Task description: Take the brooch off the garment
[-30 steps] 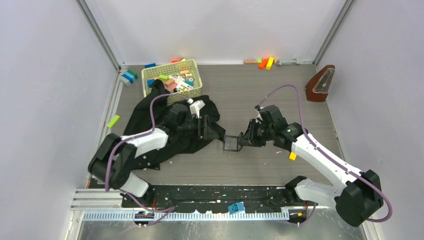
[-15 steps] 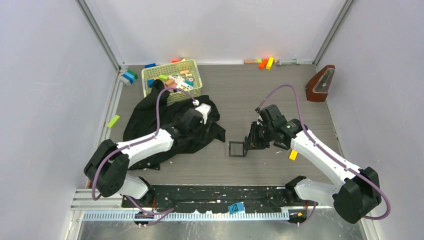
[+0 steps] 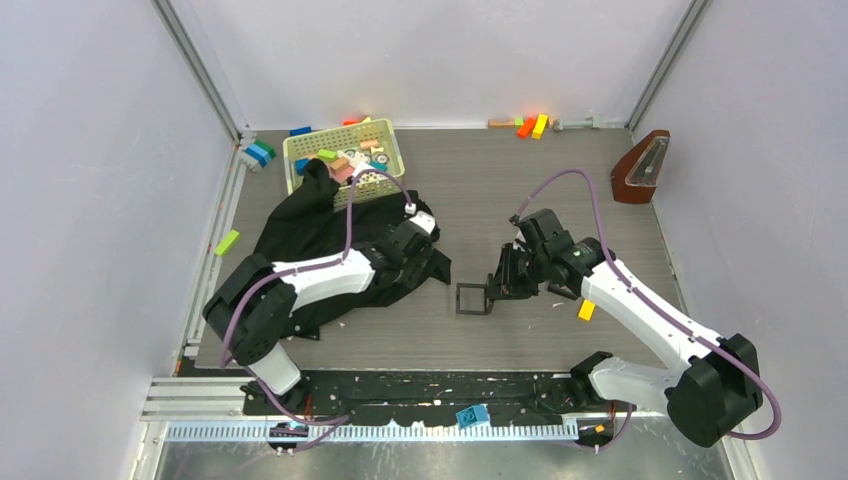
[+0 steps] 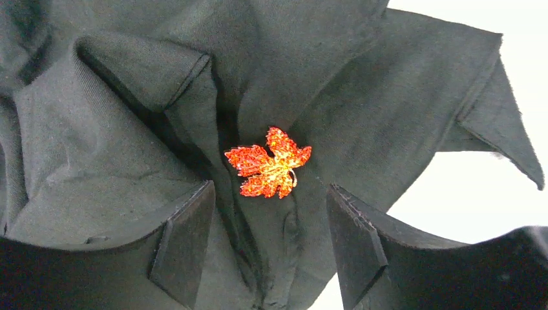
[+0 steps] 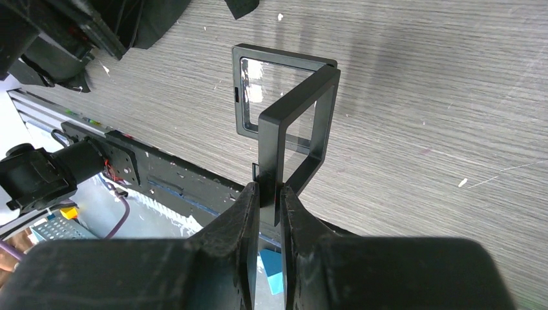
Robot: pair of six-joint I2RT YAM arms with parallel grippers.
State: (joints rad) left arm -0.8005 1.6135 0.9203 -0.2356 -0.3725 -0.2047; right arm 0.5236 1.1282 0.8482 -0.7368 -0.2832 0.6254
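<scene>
Hovering left gripper (image 4: 268, 216), fingers (image 4: 184, 248) spread wide, over the brooch (image 4: 268, 163) sitting on a fold of the garment (image 4: 97, 129) — just ahead, between them. Pinching a black frame (image 5: 297, 123) by its edge with right gripper (image 5: 270, 194), clamped tight.

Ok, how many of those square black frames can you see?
2. The flat frame is held above the table, clear pane showing; the upright frame stands at its edge, pinched in the right gripper. More could be hidden under the garment.
</scene>
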